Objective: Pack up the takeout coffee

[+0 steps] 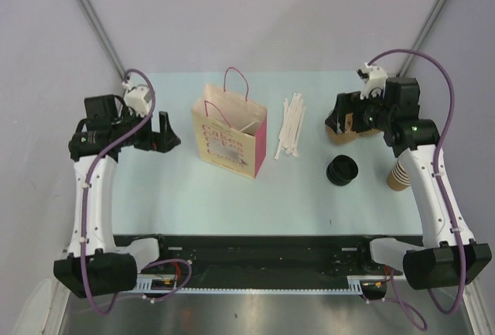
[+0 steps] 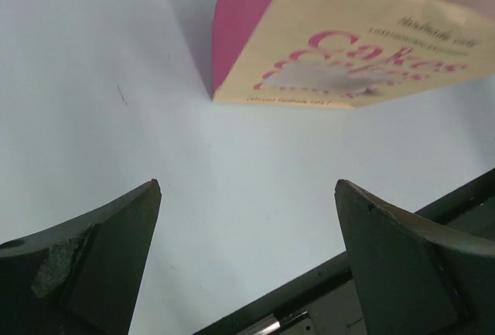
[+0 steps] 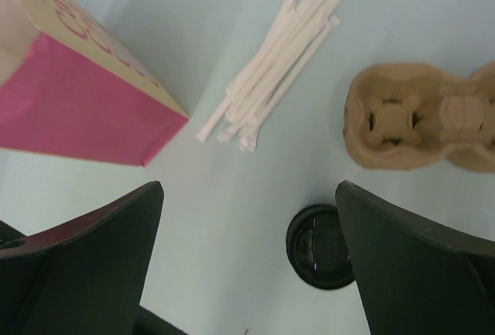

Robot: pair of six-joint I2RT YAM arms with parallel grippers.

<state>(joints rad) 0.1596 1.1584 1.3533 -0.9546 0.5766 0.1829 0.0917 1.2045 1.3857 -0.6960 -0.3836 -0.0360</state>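
Two hands gaping, holding nothing | left hand (image 2: 247, 184): table (image 2: 116, 80) gap before bag (image 2: 348, 56) corner | right hand (image 3: 248, 184): lids (image 3: 321, 246), straws (image 3: 274, 60) ahead

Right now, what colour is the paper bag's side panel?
Pink side panel, clearest in right wrist view.

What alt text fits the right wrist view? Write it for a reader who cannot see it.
The right gripper hangs open and empty over a pale table. Between its fingers sits a stack of black lids; beyond lie a bundle of white paper-wrapped sticks, a pulp cup carrier at right and a pink-sided paper bag at left.
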